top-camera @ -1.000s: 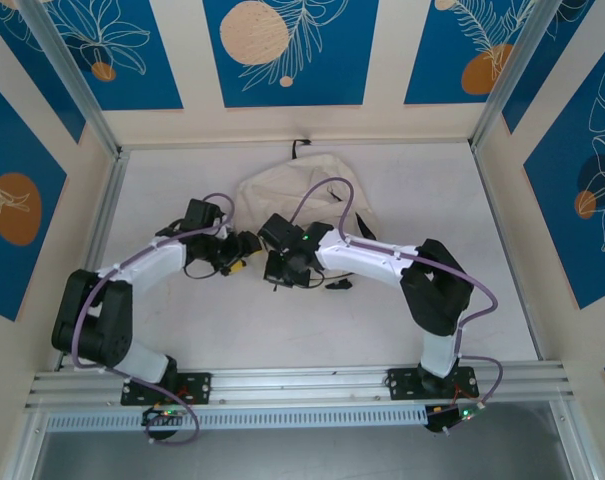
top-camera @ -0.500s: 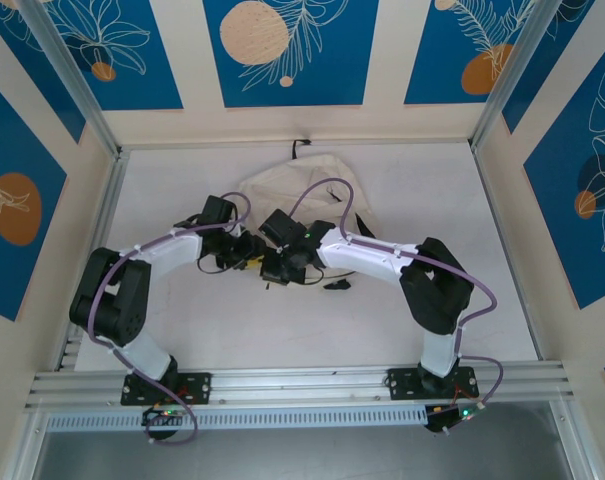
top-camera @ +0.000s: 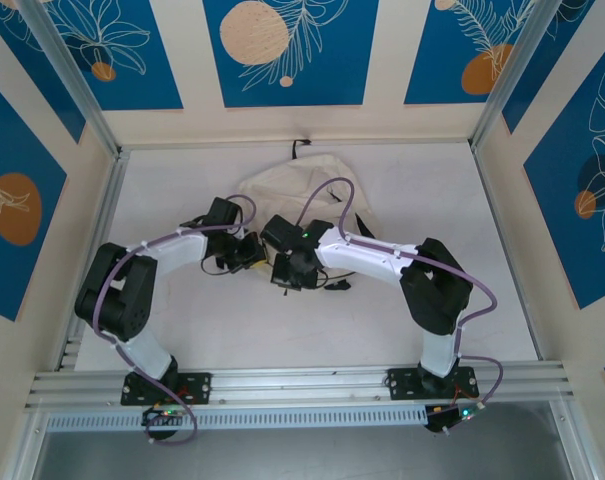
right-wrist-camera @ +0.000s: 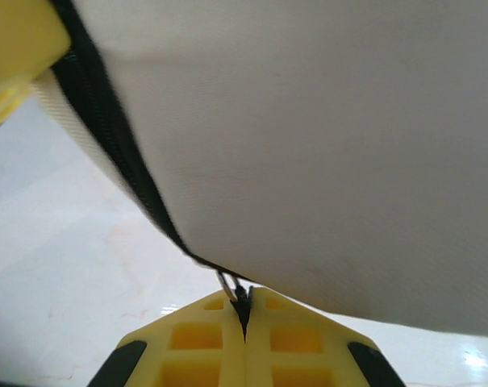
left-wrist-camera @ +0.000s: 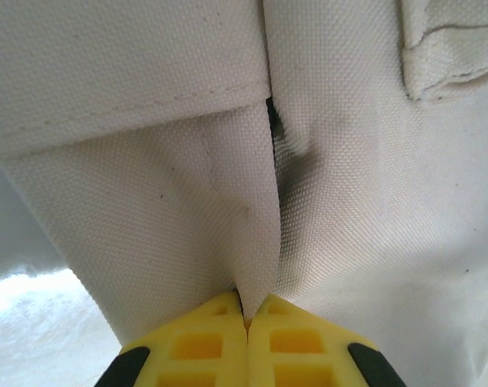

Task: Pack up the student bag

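On the student bag [top-camera: 282,185], left fingers [left-wrist-camera: 237,313] pinch cloth [left-wrist-camera: 187,201] and right fingers [right-wrist-camera: 256,313] clamp the zip pull [right-wrist-camera: 230,285]

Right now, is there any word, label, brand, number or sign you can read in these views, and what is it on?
No text can be read in any view.
student bag: plain cream cloth with black zip, no label or print showing.
wall panels: blue with leaf and circle patterns, no words.
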`<state>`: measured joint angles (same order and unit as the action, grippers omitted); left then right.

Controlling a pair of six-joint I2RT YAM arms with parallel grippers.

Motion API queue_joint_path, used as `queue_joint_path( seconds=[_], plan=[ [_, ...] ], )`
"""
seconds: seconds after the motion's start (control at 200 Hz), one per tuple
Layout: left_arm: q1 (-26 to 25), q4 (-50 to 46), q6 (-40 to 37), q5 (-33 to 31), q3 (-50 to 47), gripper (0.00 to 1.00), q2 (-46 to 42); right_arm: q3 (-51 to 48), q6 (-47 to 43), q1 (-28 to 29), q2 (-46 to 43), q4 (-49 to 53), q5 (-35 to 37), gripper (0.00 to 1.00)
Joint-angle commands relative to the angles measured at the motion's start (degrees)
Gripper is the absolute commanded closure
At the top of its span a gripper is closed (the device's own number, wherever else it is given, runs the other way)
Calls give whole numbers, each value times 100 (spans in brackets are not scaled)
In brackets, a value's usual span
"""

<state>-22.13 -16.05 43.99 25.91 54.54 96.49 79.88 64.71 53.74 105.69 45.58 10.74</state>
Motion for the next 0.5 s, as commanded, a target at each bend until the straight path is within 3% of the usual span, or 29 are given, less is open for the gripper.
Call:
queue_joint_path(
  seconds=[0.0,0.495],
  plan=[
    [25,-65,-228,-561,229,100,72,91,249,75,-179,1141,436,100],
    [186,-684,-621,-1235,473,100,-293,406,492,95,-411,2206,1631,100]
  ],
)
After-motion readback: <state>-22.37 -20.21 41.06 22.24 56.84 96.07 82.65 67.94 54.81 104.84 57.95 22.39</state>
